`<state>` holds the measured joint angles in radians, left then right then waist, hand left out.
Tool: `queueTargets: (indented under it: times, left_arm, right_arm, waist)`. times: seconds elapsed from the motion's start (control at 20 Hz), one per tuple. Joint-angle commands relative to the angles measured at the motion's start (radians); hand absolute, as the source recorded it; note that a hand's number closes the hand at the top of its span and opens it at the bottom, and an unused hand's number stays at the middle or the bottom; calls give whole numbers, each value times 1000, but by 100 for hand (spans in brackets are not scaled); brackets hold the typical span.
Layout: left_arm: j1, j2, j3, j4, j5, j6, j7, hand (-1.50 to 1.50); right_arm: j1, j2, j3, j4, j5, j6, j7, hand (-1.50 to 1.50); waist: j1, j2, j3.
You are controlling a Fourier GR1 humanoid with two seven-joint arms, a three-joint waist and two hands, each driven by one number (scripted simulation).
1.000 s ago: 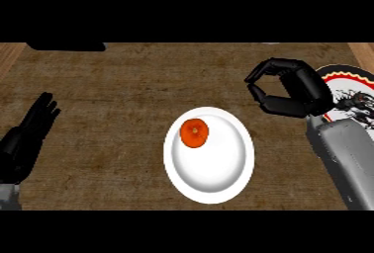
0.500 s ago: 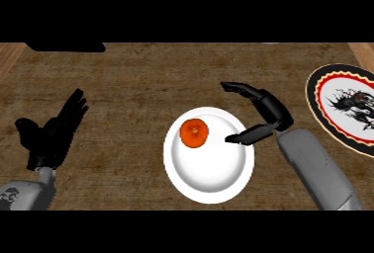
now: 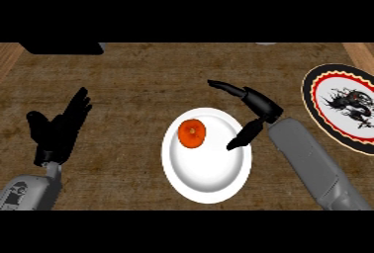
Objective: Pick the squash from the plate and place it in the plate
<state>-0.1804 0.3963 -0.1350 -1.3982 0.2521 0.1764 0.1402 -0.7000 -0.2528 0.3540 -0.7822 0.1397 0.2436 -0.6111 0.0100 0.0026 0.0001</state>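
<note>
Orange squash (image 3: pixel 192 133) is seen as an oval, stretched up-view.
Right hand (image 3: pixel 257 105) is held open at the white plate (image 3: pixel 208 185) rim.

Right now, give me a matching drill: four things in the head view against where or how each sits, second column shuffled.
Things:
1. squash
2. patterned plate
3. left hand
4. right hand

Places or states:
A. open, fingers up, at the view's left
B. on the upper left part of the white plate
C. at the view's right edge, partly cut off
D. open, at the white plate's upper right rim

Pairs: 1-B, 2-C, 3-A, 4-D
</note>
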Motion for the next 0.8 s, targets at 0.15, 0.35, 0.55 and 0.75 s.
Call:
queueTargets:
  times: [0.15, 0.35, 0.55, 0.75]
  left_arm:
    - [31, -46, -2, -3, -36, 2, -18, 0]
    - [1, -35, 36, 49, -28, -36, -40, 0]
    - [17, -52, 31, 22, -47, -27, -33, 0]
    - [6, -7, 92, 45, -27, -93, -24, 0]
  right_arm:
    - [-79, 30, 38, -19, 92, 63, 169, -150]
    - [-25, 9, 105, -116, 170, 94, 242, -150]
    - [-49, 59, 134, -101, 275, 14, 314, -150]
    - [-35, 47, 132, -134, 330, 62, 352, -150]
  waist:
    - [1, -3, 0]
    - [-11, -5, -1]
    - [-5, -3, -1]
    - [-7, -3, 0]
